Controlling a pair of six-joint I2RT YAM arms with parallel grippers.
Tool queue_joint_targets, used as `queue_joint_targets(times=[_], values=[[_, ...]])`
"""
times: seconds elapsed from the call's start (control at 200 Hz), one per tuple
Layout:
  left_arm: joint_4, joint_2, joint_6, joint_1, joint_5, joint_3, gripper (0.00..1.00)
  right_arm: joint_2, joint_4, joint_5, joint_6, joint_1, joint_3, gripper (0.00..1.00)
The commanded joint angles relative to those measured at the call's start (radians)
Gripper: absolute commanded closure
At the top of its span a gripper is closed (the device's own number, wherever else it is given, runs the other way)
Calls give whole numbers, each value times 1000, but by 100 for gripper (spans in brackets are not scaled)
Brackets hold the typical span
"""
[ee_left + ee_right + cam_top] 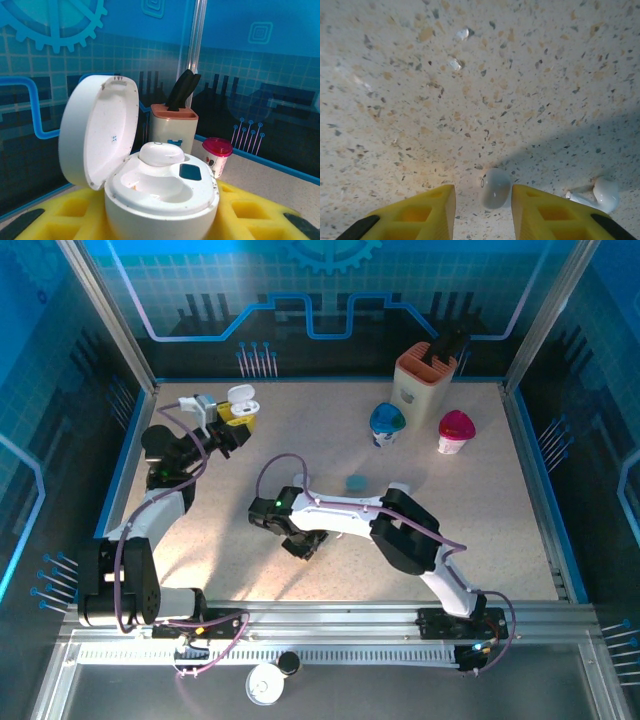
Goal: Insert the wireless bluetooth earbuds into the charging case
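Left end effector (236, 420), from above, is clamped on the open charging case (242, 400) at the worktop's (480, 500) far left; the right end effector (306, 546) is low at mid-worktop. Left wrist: a seated earbud (161, 152) rests in the case. Right wrist: the fingers (540, 212) stand apart, straddling a white earbud (495, 189), with a second earbud (602, 194) just beside.

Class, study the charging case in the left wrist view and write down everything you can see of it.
The case is a round pebble of glossy white plastic, upright, its hinged lid swung open and standing nearly vertical. Inside, one white earbud sits in the far well; the near well is empty, beside a small dark panel. Brown specks dot its rim. It sits between the yellow fingers of the left gripper.
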Motion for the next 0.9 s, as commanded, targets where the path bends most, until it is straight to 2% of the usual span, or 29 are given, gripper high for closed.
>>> queue_joint_targets(times=[0.0,0.345,0.475,0.755,0.895], values=[[42,1,-23,15,28,27,60,20,-35,17,-8,6,27,67],[44,5,-25,15,35,28,60,32,-32,25,7,-4,13,74],[42,3,-7,15,33,18,60,1,-21,43,18,-8,-1,81],[57,5,-1,10,25,-2,61,-188,74,-7,64,-75,-114,83],[59,5,15,-16,8,-6,61,-344,146,-113,99,-156,-185,84]])
